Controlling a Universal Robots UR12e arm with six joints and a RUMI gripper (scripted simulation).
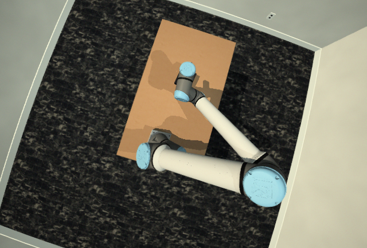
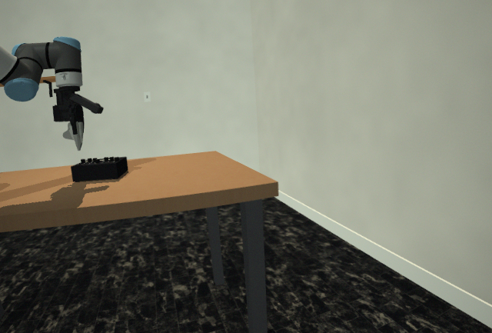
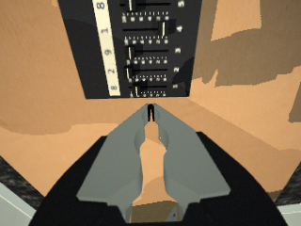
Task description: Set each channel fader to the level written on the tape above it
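In the wrist view the gripper (image 3: 150, 112) fills the lower half of the frame, its two grey jaws pressed together at the tips with nothing between them. Just beyond the tips, in the upper middle of the frame, lies the black lighting desk (image 3: 89, 56) on the orange table (image 3: 38, 85). A pale tape strip (image 3: 107, 47) with handwritten digits runs along the desk's left side, and a stack of fader tracks sits to its right, each with a small fader cap (image 3: 164, 27) and a printed channel number at its end. In the exterior view the gripper (image 2: 78, 147) hangs point-down in the left of the frame, above the desk (image 2: 99, 169) and apart from it. Behind the table stands a grey wall (image 2: 158, 43) with a small outlet (image 2: 147, 96).
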